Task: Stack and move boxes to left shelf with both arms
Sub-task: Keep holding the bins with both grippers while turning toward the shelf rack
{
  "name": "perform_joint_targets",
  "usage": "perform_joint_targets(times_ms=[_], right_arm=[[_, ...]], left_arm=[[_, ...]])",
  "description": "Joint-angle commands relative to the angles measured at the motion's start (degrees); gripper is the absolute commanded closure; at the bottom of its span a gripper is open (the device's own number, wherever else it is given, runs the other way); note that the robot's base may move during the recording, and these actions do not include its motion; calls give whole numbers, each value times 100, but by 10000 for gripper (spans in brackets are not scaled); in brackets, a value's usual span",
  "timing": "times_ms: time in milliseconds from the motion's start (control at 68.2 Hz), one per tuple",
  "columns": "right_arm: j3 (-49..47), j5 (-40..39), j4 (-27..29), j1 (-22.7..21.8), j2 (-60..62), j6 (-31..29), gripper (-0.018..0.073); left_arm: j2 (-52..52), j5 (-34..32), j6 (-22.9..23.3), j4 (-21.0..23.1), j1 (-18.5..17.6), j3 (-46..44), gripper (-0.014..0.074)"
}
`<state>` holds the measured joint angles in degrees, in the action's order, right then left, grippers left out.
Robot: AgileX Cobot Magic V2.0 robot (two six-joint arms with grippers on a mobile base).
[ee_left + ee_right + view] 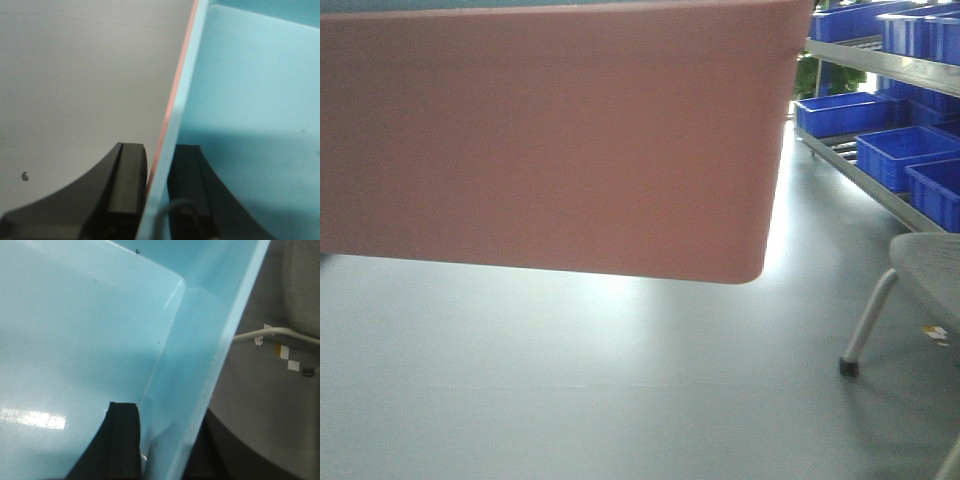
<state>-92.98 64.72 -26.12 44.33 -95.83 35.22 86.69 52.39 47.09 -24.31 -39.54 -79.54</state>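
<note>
- Two rectangular open-topped plastic tubs, nested: the salmon pink rimmed tub [550,130] outside, the light blue rimmed tub [75,330] inside it.
- Front view: pink wall fills the upper left, very close to the lens, its bottom edge and rounded corner clear of the pale grey floor [570,390]. A thin strip of blue shows along the top edge.
- Left gripper [159,160]: the black fingers [129,175] stand one on each side of the doubled wall – pink edge and blue rim together – and pinch it. One finger is outside over the floor, the other inside the blue tub.
- Right gripper [162,437]: one dark finger lies against the inner face of the blue wall near a corner; the other shows as a dark shape outside it. The wall is clamped between them.
- Right of the front view: a brushed-steel rack [880,60] holding dark blue ribbed bins [840,110], well apart from the tubs.
- Nearer, a grey chair seat on a pale tubular leg [868,325].
- Right wrist view, beyond the blue rim – the chair's pale tubular leg and small white tags on the floor.
</note>
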Motion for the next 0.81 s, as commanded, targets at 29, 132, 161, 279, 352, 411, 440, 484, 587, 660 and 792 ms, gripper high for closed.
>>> perform_joint_targets(times_ms=[29,132,161,279,352,411,440,484,587,660,792], right_arm=[[-220,-1275,339,142,231,94,523],[-220,-1275,339,142,231,94,523],[-220,-1275,339,142,231,94,523],[-220,-1271,339,142,231,94,523],[-220,-1271,339,142,231,94,523],[-220,-1271,339,142,231,94,523],[-220,-1271,339,142,231,94,523],[-220,-1271,339,142,231,94,523],[-220,-1271,339,142,231,94,523],[-220,-1271,339,142,231,94,523],[-220,-1262,339,142,231,94,523]], left_arm=[[-258,-1334,40,375,-210,-282,599],[-258,-1334,40,375,-210,-282,599],[-258,-1334,40,375,-210,-282,599],[-258,-1334,40,375,-210,-282,599],[-258,-1334,40,383,-210,-282,599],[-258,-1334,40,383,-210,-282,599],[-258,-1334,40,383,-210,-282,599],[-258,-1334,40,383,-210,-282,599],[-258,-1334,40,383,-210,-282,599],[-258,-1334,40,383,-210,-282,599],[-258,-1345,40,383,-210,-282,599]])
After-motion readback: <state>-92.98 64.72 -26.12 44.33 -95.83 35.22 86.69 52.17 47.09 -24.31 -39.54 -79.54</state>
